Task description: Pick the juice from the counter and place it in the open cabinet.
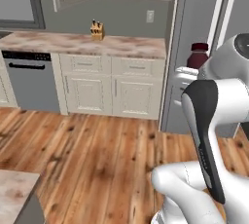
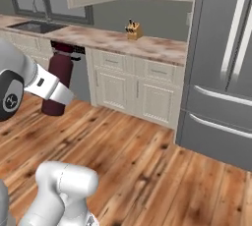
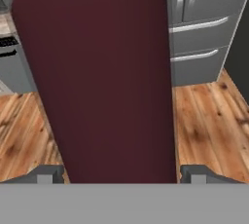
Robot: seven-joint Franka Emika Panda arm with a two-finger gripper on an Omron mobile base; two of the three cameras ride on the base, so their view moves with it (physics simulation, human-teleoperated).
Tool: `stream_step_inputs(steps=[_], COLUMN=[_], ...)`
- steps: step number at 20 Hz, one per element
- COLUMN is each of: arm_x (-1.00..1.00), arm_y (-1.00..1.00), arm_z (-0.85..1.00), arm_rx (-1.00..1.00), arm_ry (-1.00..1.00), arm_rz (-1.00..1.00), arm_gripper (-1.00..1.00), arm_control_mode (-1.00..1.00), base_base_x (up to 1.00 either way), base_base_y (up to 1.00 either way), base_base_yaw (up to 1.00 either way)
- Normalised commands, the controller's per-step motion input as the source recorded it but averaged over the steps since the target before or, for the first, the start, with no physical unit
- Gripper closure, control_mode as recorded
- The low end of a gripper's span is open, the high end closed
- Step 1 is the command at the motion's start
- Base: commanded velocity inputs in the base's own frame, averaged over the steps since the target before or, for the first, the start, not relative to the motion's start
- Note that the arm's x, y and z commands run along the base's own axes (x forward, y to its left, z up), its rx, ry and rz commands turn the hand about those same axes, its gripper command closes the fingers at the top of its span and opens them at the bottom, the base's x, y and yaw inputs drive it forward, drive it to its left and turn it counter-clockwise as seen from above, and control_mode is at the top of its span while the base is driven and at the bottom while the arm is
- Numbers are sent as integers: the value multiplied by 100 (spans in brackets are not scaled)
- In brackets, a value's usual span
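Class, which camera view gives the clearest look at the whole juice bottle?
The right base view: the juice shows from cap to base, upright above the floor, though the arm crosses its lower part. The left base view shows just its cap and shoulder behind the arm. The hand view shows its maroon body between the fingertips.

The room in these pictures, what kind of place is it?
A home kitchen, rendered. A marbled wall counter runs over cream base cabinets, with a knife block on it, a sink under a window, and a steel refrigerator beside them.
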Motion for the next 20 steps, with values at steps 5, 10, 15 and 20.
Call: stream_step_inputs(steps=[5, 10, 15, 20], arm_x=[0, 0, 0, 0], arm_y=[0, 0, 0, 0], arm_z=[0, 0, 0, 0], arm_rx=[0, 0, 0, 0], arm_ry=[0, 0, 0, 0], arm_rz=[0, 0, 0, 0], arm_gripper=[100, 100, 100, 100], arm_control_mode=[100, 100, 100, 100], base_base_x=[100, 100, 100, 97], base_base_y=[0, 10, 49, 83], base_base_yaw=[-6, -8, -18, -22])
